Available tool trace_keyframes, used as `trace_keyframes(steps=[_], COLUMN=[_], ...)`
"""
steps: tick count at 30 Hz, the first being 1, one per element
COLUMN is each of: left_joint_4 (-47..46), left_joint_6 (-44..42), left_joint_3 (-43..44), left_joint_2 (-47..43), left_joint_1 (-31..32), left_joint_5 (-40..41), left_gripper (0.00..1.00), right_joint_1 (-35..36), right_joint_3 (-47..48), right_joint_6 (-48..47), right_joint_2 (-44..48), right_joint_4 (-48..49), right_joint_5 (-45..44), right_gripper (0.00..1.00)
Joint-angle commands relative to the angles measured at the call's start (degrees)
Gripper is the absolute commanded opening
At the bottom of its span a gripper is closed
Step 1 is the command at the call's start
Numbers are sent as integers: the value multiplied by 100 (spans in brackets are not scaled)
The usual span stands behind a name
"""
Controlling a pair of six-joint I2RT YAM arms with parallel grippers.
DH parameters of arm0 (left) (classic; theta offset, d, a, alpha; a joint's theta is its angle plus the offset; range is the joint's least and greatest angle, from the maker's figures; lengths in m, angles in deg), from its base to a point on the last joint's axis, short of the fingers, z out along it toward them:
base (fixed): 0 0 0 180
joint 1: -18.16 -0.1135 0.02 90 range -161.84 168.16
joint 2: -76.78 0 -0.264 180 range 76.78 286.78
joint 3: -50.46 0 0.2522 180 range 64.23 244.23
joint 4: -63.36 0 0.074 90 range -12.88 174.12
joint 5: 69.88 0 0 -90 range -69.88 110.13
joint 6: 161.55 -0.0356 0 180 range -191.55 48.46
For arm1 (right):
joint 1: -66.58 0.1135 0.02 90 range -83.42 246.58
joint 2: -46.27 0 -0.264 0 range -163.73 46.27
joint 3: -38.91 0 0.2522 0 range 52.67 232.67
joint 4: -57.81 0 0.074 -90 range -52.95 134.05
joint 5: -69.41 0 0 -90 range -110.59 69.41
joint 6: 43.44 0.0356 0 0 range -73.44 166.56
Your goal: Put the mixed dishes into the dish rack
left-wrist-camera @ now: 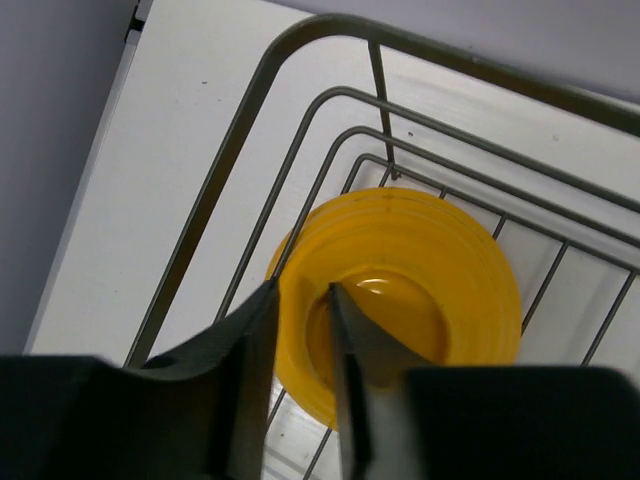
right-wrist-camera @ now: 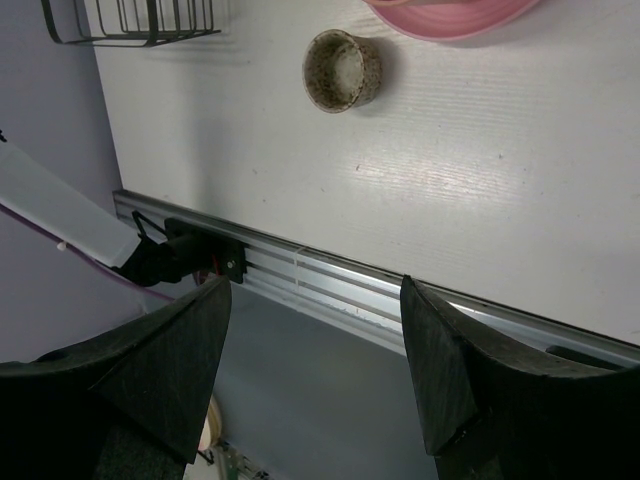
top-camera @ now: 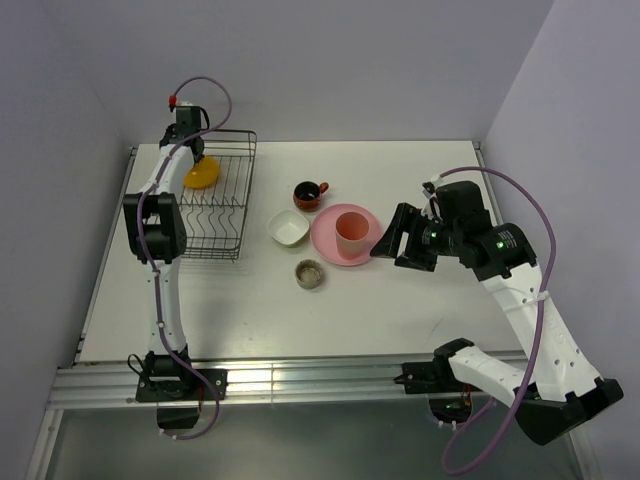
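Left claw (left-wrist-camera: 303,300) fingers (left-wrist-camera: 250,385) sit narrowly parted astride the orange-yellow bowl (left-wrist-camera: 430,260) rim; my right claw (right-wrist-camera: 315,290) gapes wide, empty.

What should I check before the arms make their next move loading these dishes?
1. Orange-yellow round bowl inside black wire dish rack: ok.
2. Left gripper free of the bowl's rim: cannot tell; fingers straddle it.
3. Right gripper open, empty: ok.
4. Pink tumbler upright on pink plate: ok.
5. All dishes racked: not ok; red-brown mug, white squarish bowl, small grey-brown dish also wait.
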Motion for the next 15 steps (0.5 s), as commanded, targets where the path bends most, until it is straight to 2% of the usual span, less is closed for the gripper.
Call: trace_keyframes(steps=[1, 6, 7, 9, 13, 15], left_joint_4=[-291, -371, -371, -318, -283, -117], left_joint_6=[91, 117, 117, 126, 222, 319], left_joint_3=[-241, -540, -540, -514, -497, -400], left_joint_2=[-506, -806, -884, -955, -1253, -1333], left_joint_1=[-60, 10, 28, 81, 142, 177], left_joint_5=[-134, -135, -47, 155, 489, 673], left_gripper=[37, 47, 53, 56, 70, 71], right_joint_1=[-15, -14, -14, -14, -14, -14], right_joint_3=[155, 164, 182, 191, 261, 296], right_joint_6=[36, 62, 53, 45, 27, 18], right_joint_2=[8, 17, 26, 35, 61, 70], right_joint_4=[21, 57, 48, 39, 22, 13], right_joint_5=[-19, 16, 16, 25, 34, 51], right_gripper=[75, 76, 76, 76, 75, 75])
